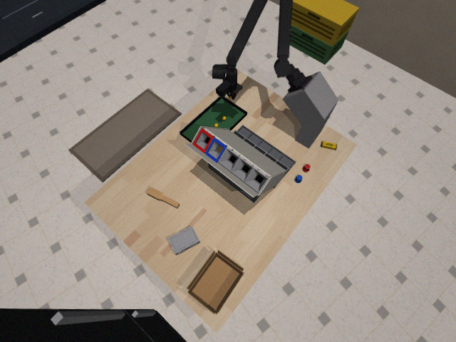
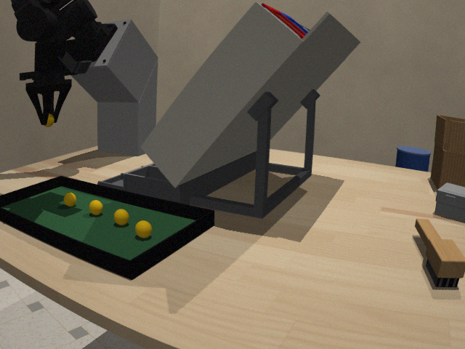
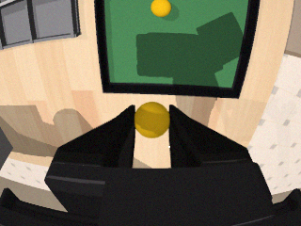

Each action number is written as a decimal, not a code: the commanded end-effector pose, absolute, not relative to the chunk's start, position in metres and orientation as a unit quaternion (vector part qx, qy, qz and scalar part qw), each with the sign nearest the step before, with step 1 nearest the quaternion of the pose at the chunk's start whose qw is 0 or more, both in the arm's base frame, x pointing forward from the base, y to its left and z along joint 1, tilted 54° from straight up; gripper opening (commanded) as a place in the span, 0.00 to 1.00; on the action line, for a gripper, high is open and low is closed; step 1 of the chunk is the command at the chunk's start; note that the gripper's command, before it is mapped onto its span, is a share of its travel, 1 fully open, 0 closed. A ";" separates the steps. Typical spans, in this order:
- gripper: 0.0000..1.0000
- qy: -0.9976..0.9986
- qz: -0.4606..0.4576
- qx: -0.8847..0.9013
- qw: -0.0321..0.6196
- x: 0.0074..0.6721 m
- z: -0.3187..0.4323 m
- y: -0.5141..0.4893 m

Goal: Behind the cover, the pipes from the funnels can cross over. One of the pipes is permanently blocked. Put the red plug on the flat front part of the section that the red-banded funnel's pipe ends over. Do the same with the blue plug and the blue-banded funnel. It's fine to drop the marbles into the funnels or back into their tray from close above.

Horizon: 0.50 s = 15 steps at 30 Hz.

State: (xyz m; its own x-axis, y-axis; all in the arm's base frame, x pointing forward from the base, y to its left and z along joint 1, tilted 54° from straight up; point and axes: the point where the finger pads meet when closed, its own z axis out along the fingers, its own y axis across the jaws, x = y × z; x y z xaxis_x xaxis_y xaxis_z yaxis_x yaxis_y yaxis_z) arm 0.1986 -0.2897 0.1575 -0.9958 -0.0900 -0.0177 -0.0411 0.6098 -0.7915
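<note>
My gripper [image 3: 151,112] is shut on a yellow marble [image 3: 151,120] and holds it high, just beyond the far edge of the green marble tray [image 1: 214,117]. The gripper also shows in the exterior view [image 2: 49,114], well above the table. Several yellow marbles [image 2: 120,217] lie in the tray [image 2: 101,223]. The grey sloped cover [image 1: 243,162] has a row of funnels along its top; the red-banded funnel [image 1: 202,140] is at the end nearest the tray and the blue-banded funnel [image 1: 216,149] is next to it. The red plug [image 1: 306,167] and the blue plug [image 1: 298,179] stand on the table past the cover's other end.
A row of dark grey sections [image 1: 265,145] lies behind the cover. The arm's grey base [image 1: 311,106] stands at the back. A wooden brush [image 1: 162,197], a grey block [image 1: 183,239], a cardboard box [image 1: 215,281] and a small yellow item [image 1: 328,145] lie on the table.
</note>
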 end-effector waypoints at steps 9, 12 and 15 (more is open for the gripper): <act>0.00 0.894 -0.445 -0.035 0.035 0.224 0.173 -0.286; 0.00 0.895 -0.444 -0.035 0.034 0.246 0.178 -0.277; 0.00 0.895 -0.444 -0.035 0.034 0.268 0.183 -0.268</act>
